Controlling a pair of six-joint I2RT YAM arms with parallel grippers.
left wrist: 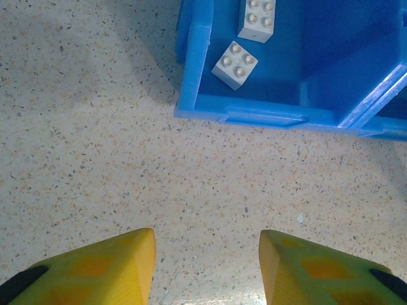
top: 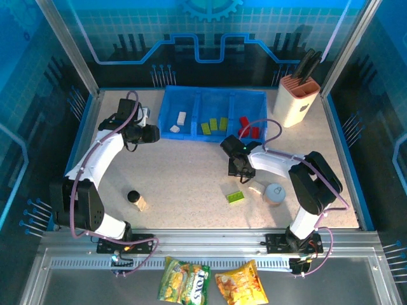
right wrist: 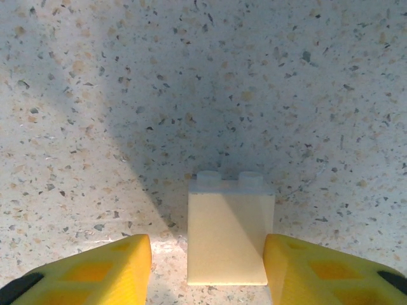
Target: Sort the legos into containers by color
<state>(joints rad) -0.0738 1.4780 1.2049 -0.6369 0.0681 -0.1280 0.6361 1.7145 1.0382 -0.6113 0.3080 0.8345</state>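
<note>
Right wrist view: cream brick (right wrist: 230,238) sits between right gripper (right wrist: 206,267) jaws, which stand apart. Left gripper (left wrist: 206,267) likewise apart, empty, near tray (left wrist: 254,117). Tray holds white bricks (left wrist: 235,63) left, green bricks (top: 214,126) middle, red bricks (top: 249,129) right.

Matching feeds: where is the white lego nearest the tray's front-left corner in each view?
Top external: white lego, front-left in the blue tray.
Left wrist: upper centre, just inside the tray's corner.
Right wrist: faces a cream lego between the right gripper's jaws instead.
Shared landmark: the tray's front-left corner.
</note>
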